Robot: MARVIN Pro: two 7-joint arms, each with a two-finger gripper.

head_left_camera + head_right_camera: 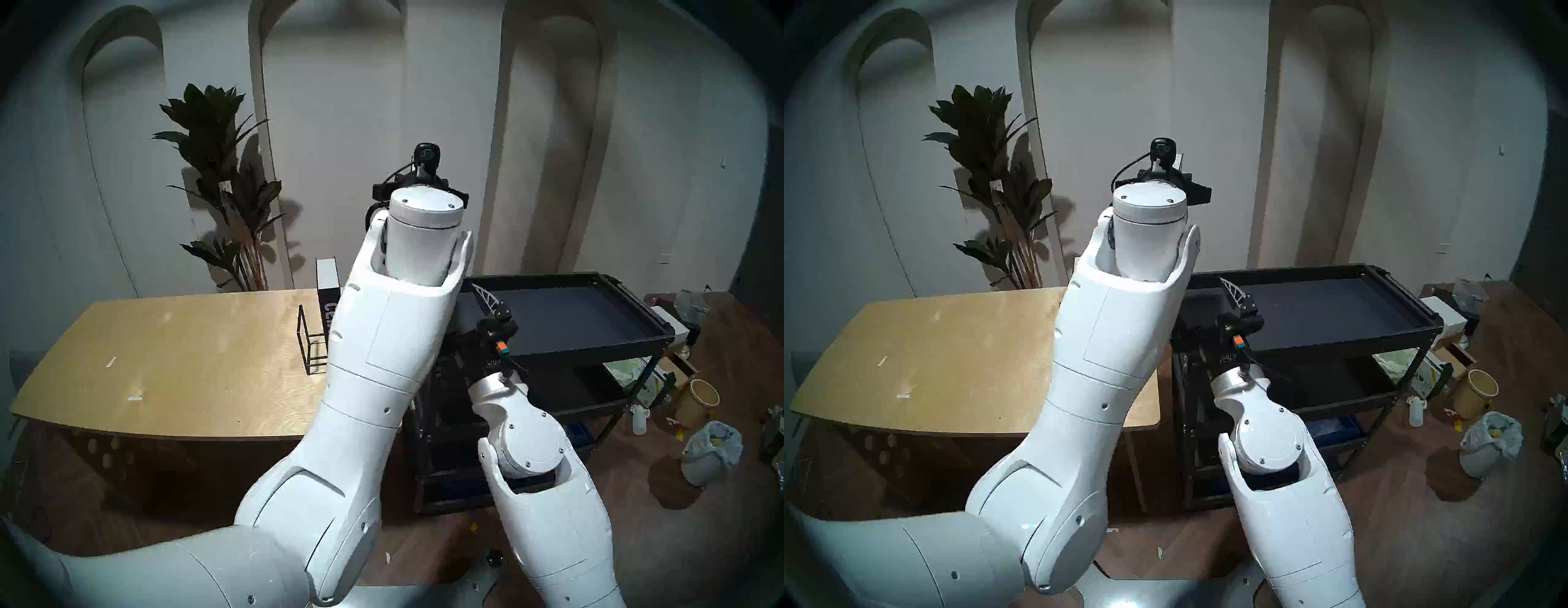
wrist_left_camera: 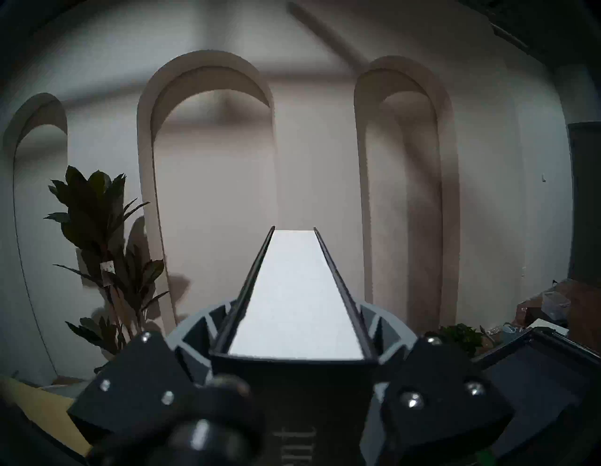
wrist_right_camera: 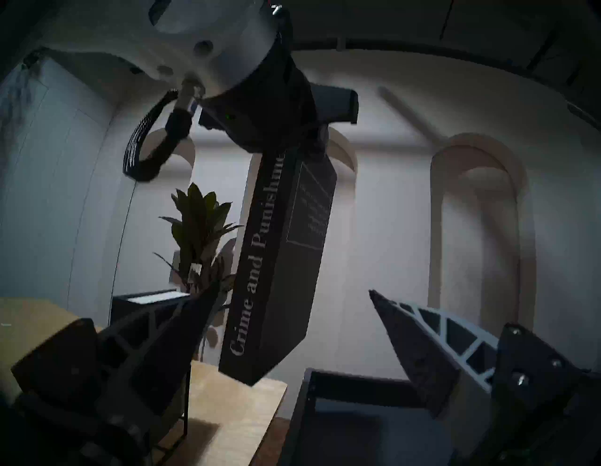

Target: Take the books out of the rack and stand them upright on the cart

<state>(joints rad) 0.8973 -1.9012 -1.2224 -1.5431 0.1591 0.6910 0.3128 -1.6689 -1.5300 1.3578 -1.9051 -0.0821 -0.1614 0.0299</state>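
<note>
Left pincer (image 2: 292, 367) is clamped on the "Crime and Punishment" book (image 3: 276, 260), gripping it at its top end. The book hangs below the wrist, lifted clear of the tabletop (image 1: 178, 361), white page edges (image 2: 292, 293) facing up toward the left wrist camera. Right pincer (image 3: 292, 325) has its fingers spread wide apart, empty, low and near the left end of the cart (image 1: 594, 335).

The second book, "CENTURY" (image 1: 329, 293), stands at the far right of the tabletop beside the wire rack (image 1: 312, 344); whether it sits inside the frame I cannot tell, since the left arm covers that spot.

Risks, as judged:
- Grip is at one end only. A thick hardback hanging this way may swing or slip if the arm moves sharply.
- The lower corner of the book must cross the cart's raised rim (image 3: 357, 377). Too low a pass would catch it and twist the book in the fingers.
- The right pincer sits close to the travel path, and its left finger (image 3: 182, 341) is near the book's lower end.
- Released with a lean, the book would topple flat.

Room: the cart's top tray is bare and wide to the right. The left end is crowded by both arms.
</note>
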